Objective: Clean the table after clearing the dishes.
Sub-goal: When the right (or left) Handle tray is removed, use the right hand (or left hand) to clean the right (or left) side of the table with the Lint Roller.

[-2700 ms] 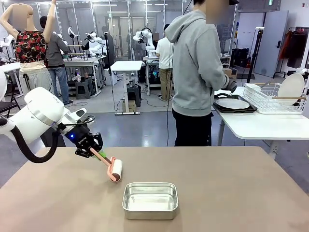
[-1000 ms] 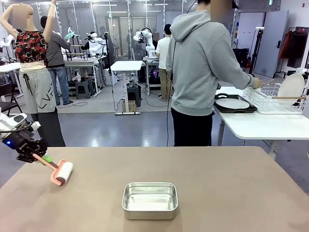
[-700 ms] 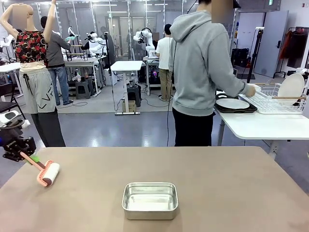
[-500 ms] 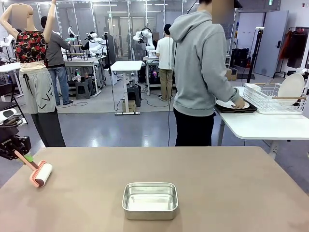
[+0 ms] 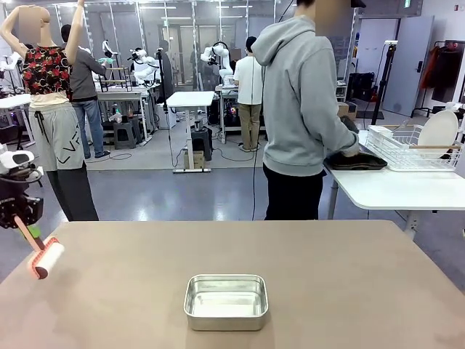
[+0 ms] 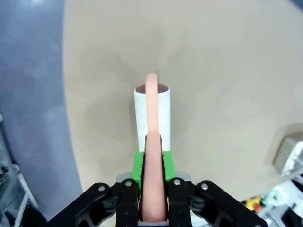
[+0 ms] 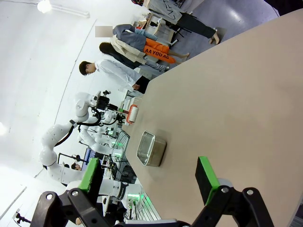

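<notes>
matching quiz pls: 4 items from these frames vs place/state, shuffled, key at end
Items:
1. lint roller
2. steel pan
3. right gripper
4. person's hand

Place or state:
A. open, holding nothing, above the table
B. at the dark tray on the white side table
C. held by the left gripper at the table's left edge
D. empty, near the front middle of the table

Pairs: 1-C, 2-D, 3-A, 4-B
</notes>
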`<state>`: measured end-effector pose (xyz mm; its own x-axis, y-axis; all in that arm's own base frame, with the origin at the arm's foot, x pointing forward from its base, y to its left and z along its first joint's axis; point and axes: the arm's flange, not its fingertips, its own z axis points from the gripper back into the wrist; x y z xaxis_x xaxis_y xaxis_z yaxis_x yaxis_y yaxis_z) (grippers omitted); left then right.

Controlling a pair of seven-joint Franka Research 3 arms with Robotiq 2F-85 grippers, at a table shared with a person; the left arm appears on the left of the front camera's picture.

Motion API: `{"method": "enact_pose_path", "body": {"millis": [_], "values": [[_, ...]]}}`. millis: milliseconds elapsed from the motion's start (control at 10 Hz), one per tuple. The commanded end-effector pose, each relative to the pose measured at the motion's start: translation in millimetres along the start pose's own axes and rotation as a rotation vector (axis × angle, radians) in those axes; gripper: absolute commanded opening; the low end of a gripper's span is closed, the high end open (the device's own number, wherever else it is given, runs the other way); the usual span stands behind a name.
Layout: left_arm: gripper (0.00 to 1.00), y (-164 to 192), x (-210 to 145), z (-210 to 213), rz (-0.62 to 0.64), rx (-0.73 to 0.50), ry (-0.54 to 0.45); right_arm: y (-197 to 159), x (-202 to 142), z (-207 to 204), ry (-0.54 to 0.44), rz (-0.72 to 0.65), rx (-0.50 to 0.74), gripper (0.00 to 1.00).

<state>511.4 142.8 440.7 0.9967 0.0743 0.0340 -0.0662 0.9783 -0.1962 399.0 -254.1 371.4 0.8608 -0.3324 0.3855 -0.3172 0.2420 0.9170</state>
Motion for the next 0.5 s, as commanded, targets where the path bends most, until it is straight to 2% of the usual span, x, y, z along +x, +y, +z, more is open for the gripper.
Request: {"method": "enact_pose_path", "body": {"millis": [0,300,400], "values": [[0.2,-24.0,-17.9,29.5,0.003,0.066,-0.012,4.2,-0.1,-0.3,0.005,0.004,-0.001,1.0],[0.2,-43.5,-24.7,54.1,-0.006,0.107,-0.035,4.2,-0.1,-0.3,0.005,0.004,-0.001,1.0],[0.2,-46.6,-24.6,55.6,-0.008,0.086,-0.039,4.2,-0.1,-0.3,0.005,0.004,-0.001,1.0]]}}
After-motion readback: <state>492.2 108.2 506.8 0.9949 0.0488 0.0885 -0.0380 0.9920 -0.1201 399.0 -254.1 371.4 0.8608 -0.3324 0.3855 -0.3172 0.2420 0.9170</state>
